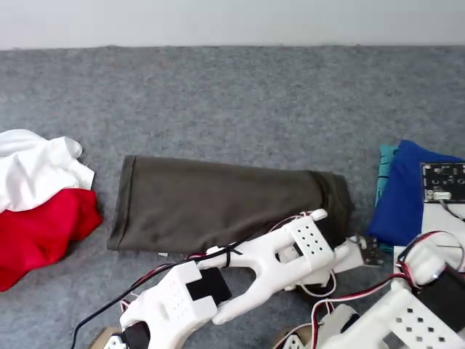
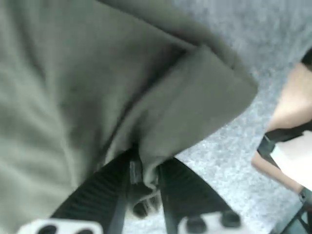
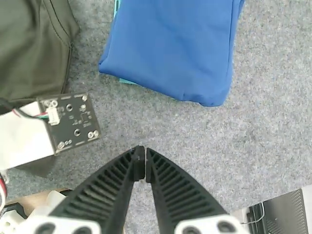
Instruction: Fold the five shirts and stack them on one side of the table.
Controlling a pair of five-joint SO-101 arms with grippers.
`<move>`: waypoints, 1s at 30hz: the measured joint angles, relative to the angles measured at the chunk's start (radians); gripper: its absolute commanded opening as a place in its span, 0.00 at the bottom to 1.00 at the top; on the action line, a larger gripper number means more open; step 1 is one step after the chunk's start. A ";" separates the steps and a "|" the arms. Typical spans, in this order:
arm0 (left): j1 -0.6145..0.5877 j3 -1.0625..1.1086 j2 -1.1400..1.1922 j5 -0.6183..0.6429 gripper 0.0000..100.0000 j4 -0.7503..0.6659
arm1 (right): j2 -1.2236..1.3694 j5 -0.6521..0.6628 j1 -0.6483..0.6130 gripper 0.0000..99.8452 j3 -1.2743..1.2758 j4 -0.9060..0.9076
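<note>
Five shirts lay on the grey table cover (image 1: 240,94). The white shirt (image 1: 36,163) and the red shirt (image 1: 40,233) were crumpled together at one side, touching each other. At the opposite side the blue shirt (image 1: 403,193) lay folded on top of the teal shirt (image 1: 383,171), of which just a narrow edge showed. Between the two groups the olive shirt (image 1: 218,203) lay as a long folded band, apart from the red one and near the blue one.

One arm, the left arm (image 1: 269,265), was stretched low and long across the front of the table toward the end of the olive shirt nearest the blue one. The left gripper (image 2: 145,168) had its jaws closed tightly on a fold of the olive cloth, which was bunched up around them.

Beside it, the right arm (image 1: 407,313) stood bent at the table's front corner. The right gripper (image 3: 143,158) pointed down at bare cover just beside the blue shirt, its jaws pressed together with nothing between them. A small circuit board (image 3: 68,122) on the left arm's wrist was close to it.
</note>
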 measured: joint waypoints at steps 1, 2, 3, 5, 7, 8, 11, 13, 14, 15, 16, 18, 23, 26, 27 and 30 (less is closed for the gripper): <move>-0.002 -0.026 0.000 -0.002 0.01 0.015 | 0.000 0.000 0.000 0.01 0.000 0.000; -0.003 -0.055 0.000 -0.005 0.01 0.032 | 0.000 0.000 0.000 0.01 0.000 0.000; -0.003 -0.086 0.000 -0.005 0.01 0.048 | 0.000 0.000 0.000 0.01 0.000 0.000; -0.011 -0.143 0.000 -0.005 0.01 0.077 | 0.000 0.000 0.000 0.01 0.000 0.000; -0.026 -0.198 0.000 -0.005 0.01 0.098 | 0.000 0.000 0.000 0.01 0.000 0.000; -0.037 -0.222 0.000 -0.005 0.01 0.104 | 0.000 0.000 0.000 0.01 0.000 0.000; -0.078 -0.279 0.006 -0.005 0.01 0.114 | 0.000 0.000 0.000 0.01 0.000 0.000; -0.112 -0.296 0.009 -0.005 0.01 0.114 | 0.000 0.000 0.000 0.01 0.000 0.000; -0.127 -0.301 0.009 -0.005 0.01 0.114 | 0.000 0.000 0.000 0.01 0.000 0.000; -0.144 -0.301 0.009 -0.005 0.01 0.112 | 0.000 0.000 0.000 0.01 0.000 0.000; -0.160 -0.301 0.009 -0.005 0.02 0.110 | 0.000 0.000 0.000 0.01 0.000 0.000; -0.187 -0.301 0.009 -0.005 0.02 0.098 | 0.000 0.000 0.000 0.01 0.000 0.000; -0.252 -0.301 0.009 -0.009 0.13 0.044 | 0.000 0.000 0.000 0.01 0.000 0.000; -0.295 -0.308 0.041 -0.009 0.20 0.017 | 0.000 0.000 0.000 0.01 0.000 0.000; -0.308 -0.308 0.060 -0.009 0.21 0.008 | 0.000 0.000 0.000 0.01 0.000 0.000; -0.347 -0.308 0.124 -0.005 0.21 -0.017 | 0.000 0.000 0.000 0.01 0.000 0.000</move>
